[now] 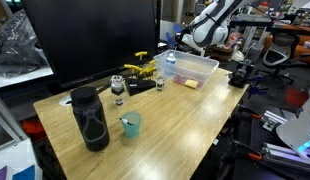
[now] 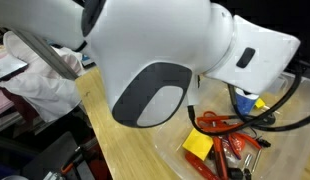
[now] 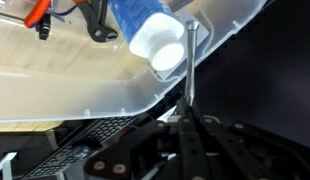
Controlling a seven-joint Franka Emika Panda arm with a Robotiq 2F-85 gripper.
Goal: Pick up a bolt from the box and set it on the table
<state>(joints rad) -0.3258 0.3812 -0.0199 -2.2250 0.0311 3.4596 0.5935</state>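
Bright, even room light; sharp nowhere, murky at the wrist.

In the wrist view the gripper (image 3: 186,125) is underexposed, a dark mass against near-black ground. The bolt (image 3: 191,65) pinched in it carries a thin pale sheen. Just beyond its fingertips the box (image 3: 85,80) glows milky with glare, and the white cap (image 3: 161,52) of a blue bottle is almost blown out, its edges smeared. In an exterior view the arm (image 2: 145,50) fills the frame, out of focus, washed pale on top and shaded grey below. In an exterior view the table (image 1: 175,110) is evenly lit from overhead. The black canister (image 1: 90,118) and teal cup (image 1: 130,124), well away from the gripper, cast only faint shadows. The picture is grainy.
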